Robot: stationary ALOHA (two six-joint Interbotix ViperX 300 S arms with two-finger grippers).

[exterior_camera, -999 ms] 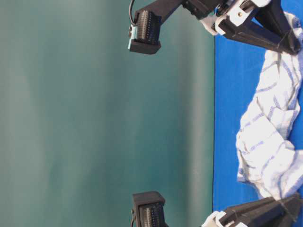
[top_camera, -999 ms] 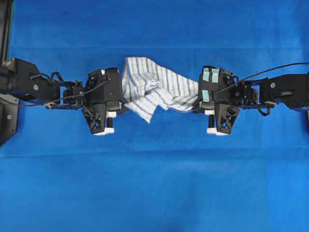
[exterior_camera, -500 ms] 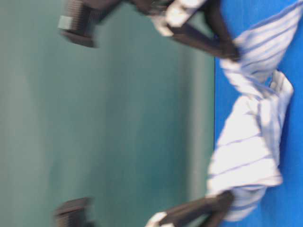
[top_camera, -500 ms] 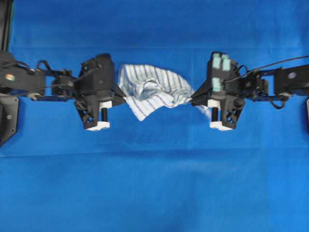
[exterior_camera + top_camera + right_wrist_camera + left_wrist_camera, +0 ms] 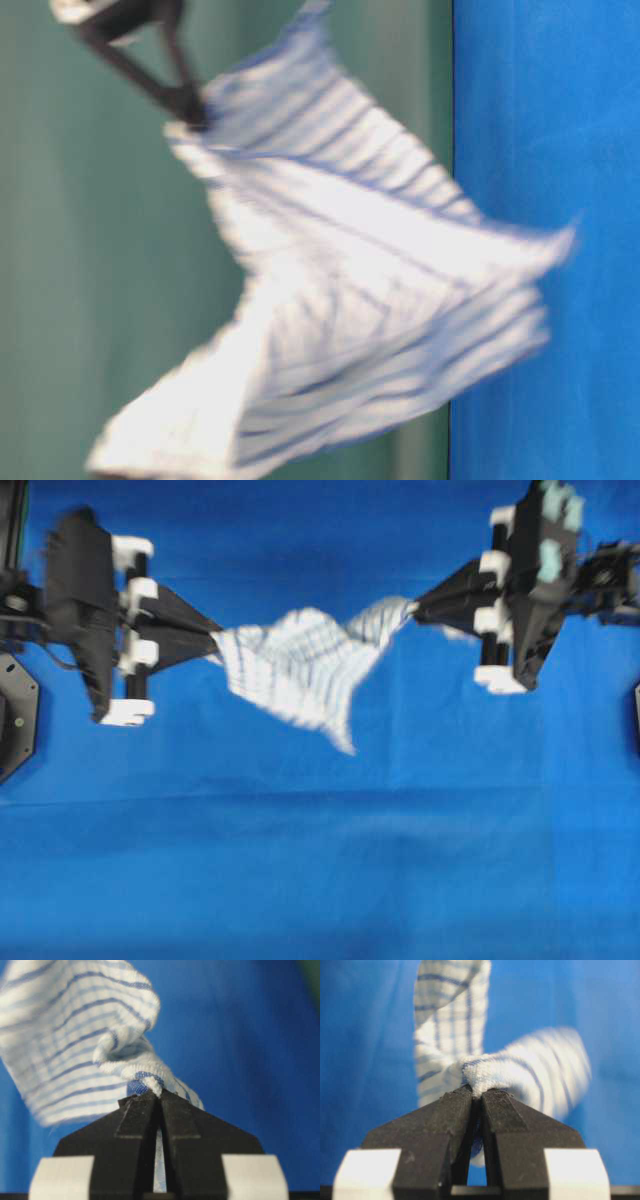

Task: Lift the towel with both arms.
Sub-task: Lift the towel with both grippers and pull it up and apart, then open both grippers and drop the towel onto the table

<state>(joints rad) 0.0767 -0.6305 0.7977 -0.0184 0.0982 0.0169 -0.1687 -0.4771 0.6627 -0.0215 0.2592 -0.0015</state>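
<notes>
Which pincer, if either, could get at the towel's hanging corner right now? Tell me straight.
Probably neither. The left pincer and the right pincer are both shut on the towel, one at each end, so reaching the hanging corner would mean letting go.

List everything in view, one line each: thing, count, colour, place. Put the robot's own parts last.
towel: one, white with thin blue and grey stripes, stretched between the two claws in mid-air, a loose corner hanging toward the table.
table cover: one, plain blue, spread across the whole work surface below the towel.
backdrop: one, dull green, behind the table in the table-level view.
left claw: one, black with white blocks, left of the overhead view, shut on the towel's left end.
right claw: one, black with white blocks and pale teal patches, upper right, shut on the towel's right end.
</notes>
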